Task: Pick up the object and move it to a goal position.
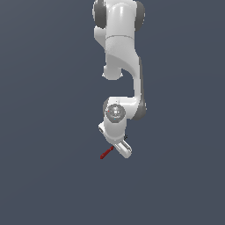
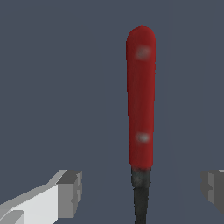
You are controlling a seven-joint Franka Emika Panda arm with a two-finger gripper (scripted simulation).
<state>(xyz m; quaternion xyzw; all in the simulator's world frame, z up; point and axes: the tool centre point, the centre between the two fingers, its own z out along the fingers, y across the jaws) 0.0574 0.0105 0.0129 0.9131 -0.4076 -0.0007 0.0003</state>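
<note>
Slim fork point(image 2: 141, 100): glossy red handle with a rounded end and two pale spots, narrowing into a dark neck; prongs out of sight. Lies on the flat grey floor point(image 1: 44, 176), handle pointing toward 8 o'clock from the gripper point(image 1: 119, 147) in the exterior view. Hangs down from 12 o'clock, white arm point(image 1: 123, 57) bent at the wrist, hand tilted low over the fork's dark end. Fingers point(image 2: 70, 192) spread wide on either side of the neck, apart from it, gripping nothing.
</note>
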